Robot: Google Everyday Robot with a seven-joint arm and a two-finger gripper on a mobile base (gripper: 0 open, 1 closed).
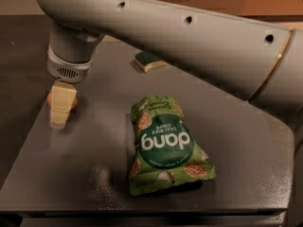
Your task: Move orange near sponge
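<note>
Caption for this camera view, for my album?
Gripper at the small round orange fruit; green-topped yellow sponge lies apart.

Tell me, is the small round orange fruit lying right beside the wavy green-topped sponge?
No, the orange sits at the grey table's left side, partly hidden by the pale end effector, apart from the sponge farther back.

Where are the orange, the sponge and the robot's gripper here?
orange [49, 100], camera view, left edge showing beside the gripper.
sponge [150, 60], camera view, dark green top.
gripper [58, 119], camera view, pale tip, right at the orange.
</note>
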